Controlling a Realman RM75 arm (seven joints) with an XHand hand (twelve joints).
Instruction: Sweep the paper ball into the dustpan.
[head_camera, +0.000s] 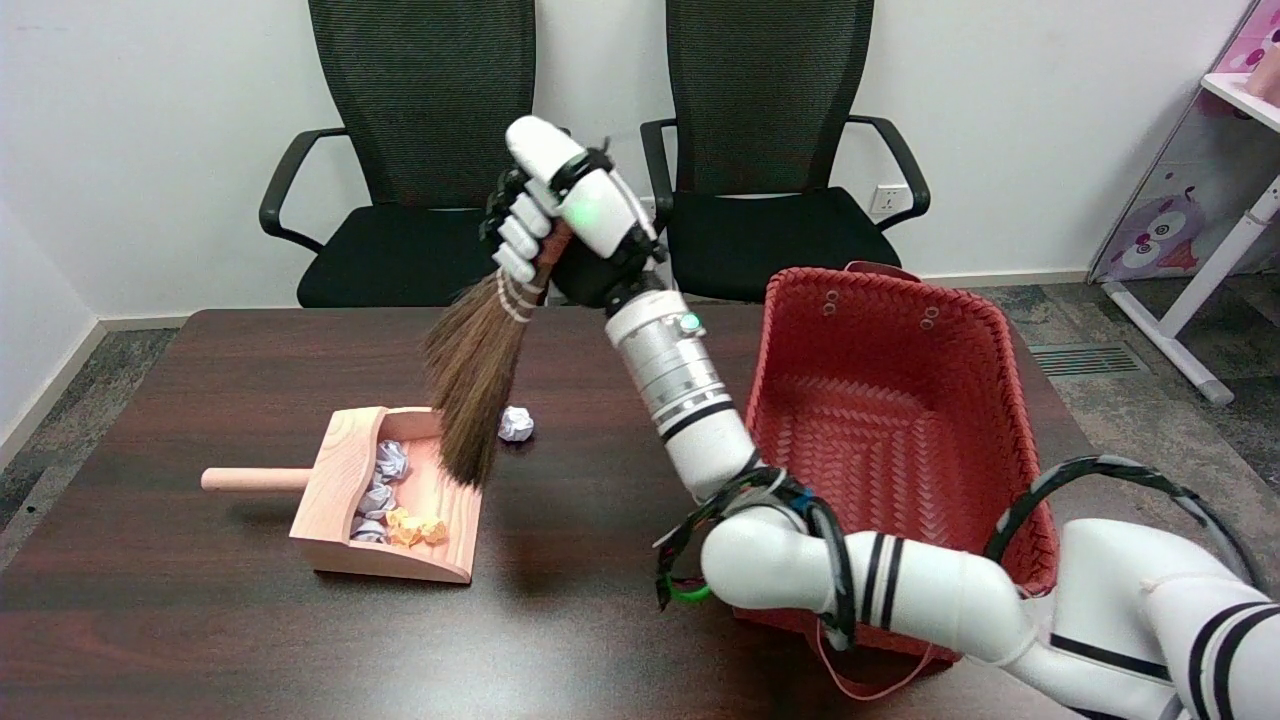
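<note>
The right hand (560, 215) is gripping the broom (475, 385); 1 paper ball (516, 423) below it could skid past the dustpan (345, 480).

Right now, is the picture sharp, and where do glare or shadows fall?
Head view: sharp overall, evenly lit; the dark table shows soft sheen in front; the dustpan casts a faint shadow on its near side; the right hand and broom show no motion blur; the loose paper ball is crisp.

Office-type room — two black mesh chairs (600, 150) at a dark wood table (200, 620), plain white wall (150, 120).
</note>
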